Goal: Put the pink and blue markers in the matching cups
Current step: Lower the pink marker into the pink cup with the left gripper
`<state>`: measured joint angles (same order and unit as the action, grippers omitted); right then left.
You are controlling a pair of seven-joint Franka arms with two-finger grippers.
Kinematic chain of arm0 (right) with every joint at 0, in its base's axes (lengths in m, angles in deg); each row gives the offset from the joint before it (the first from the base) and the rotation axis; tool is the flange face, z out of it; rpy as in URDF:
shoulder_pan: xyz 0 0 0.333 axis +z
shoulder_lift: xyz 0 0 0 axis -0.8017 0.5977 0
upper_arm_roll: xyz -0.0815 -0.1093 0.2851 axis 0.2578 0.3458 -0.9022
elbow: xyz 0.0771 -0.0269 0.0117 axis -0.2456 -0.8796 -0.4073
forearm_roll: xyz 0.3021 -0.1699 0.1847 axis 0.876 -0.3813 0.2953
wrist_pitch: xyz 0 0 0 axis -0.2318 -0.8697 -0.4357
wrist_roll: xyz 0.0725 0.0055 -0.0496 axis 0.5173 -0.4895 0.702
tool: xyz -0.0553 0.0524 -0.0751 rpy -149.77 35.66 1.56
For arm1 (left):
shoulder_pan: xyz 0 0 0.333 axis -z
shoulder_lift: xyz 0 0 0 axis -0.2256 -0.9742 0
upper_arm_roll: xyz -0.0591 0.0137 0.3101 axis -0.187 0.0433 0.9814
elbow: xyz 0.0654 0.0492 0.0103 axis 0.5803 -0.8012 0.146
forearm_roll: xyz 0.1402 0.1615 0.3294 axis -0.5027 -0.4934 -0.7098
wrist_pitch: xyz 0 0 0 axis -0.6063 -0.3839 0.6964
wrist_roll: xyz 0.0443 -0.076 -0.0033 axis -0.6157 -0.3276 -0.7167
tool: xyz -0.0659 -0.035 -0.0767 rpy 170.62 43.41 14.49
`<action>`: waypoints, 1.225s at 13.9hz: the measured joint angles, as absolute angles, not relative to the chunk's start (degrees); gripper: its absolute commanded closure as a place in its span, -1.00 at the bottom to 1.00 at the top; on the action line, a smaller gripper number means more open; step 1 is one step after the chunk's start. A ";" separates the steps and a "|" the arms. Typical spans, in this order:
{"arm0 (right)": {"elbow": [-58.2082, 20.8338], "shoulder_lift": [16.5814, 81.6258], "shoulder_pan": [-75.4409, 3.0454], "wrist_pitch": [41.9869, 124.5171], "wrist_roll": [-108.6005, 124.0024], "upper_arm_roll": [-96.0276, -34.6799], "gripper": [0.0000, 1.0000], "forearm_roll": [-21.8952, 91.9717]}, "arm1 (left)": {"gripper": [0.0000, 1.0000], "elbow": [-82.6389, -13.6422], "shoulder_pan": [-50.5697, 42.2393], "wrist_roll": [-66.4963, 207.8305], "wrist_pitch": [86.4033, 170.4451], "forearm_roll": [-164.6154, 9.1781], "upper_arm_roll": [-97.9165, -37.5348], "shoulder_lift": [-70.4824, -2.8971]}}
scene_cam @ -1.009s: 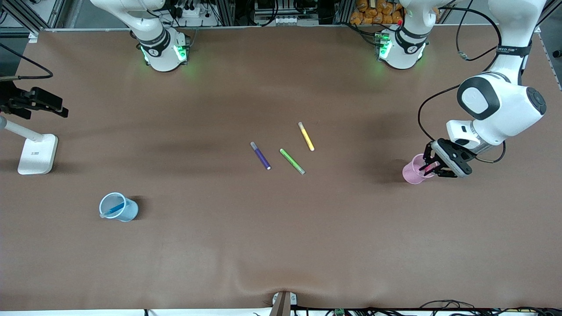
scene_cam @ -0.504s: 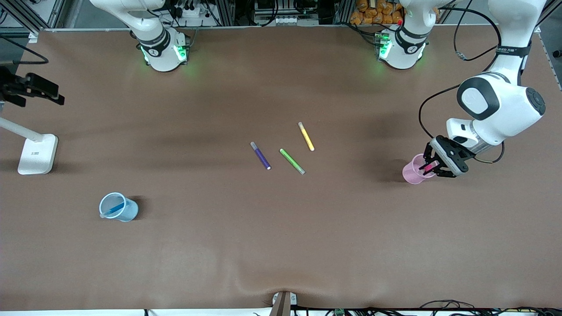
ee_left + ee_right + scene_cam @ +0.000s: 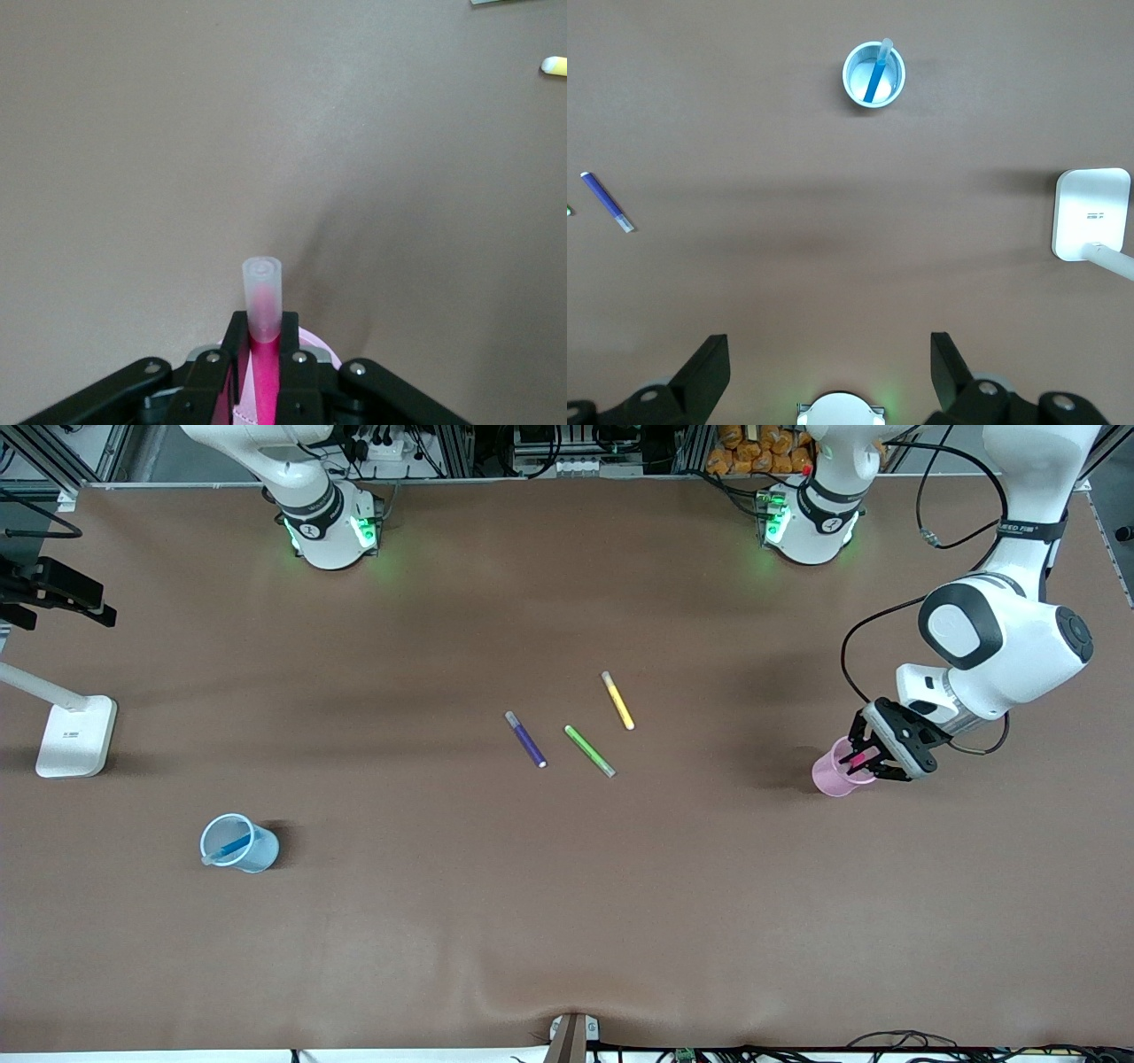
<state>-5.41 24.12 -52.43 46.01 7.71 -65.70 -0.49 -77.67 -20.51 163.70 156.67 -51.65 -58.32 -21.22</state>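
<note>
The pale pink cup (image 3: 828,778) stands at the left arm's end of the table. My left gripper (image 3: 864,760) is shut on the pink marker (image 3: 858,761) and holds it tilted over the cup's mouth. In the left wrist view the fingers (image 3: 235,341) clamp the magenta body (image 3: 264,372), the pale cap sticks out past them, and the cup's rim (image 3: 312,341) shows just under. The blue marker (image 3: 233,845) leans inside the light blue cup (image 3: 257,855) at the right arm's end; the right wrist view shows both, the marker (image 3: 875,80) in the cup (image 3: 852,88). My right gripper (image 3: 93,607) is open and empty, up in the air.
A purple marker (image 3: 526,740), a green marker (image 3: 589,750) and a yellow marker (image 3: 617,701) lie loose mid-table. A white stand base (image 3: 75,735) sits at the right arm's end, farther from the front camera than the blue cup.
My left gripper has shifted slightly with the pink marker, staying over the pink cup. My right gripper has drawn away toward the robots' side of the table.
</note>
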 measured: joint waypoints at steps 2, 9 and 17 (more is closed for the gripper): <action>-5.38 24.12 -52.43 46.20 7.71 -65.55 -1.00 -0.59 | 1.00 -77.69 -20.50 163.70 156.44 -50.63 -58.34 -21.41; -5.20 24.26 -54.03 46.44 7.65 -64.49 -1.00 -0.66 | -0.98 -77.68 -20.46 163.71 156.40 -50.08 -58.39 -22.69; -5.18 24.26 -56.80 46.72 7.66 -64.77 -1.00 1.03 | -1.00 -74.73 -20.31 161.77 153.38 -49.70 -58.87 -22.35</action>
<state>-5.18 24.26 -56.80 46.72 7.66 -64.77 1.03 -74.73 -20.31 161.77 153.38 -49.70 -58.87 -22.35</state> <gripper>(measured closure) 0.000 0.198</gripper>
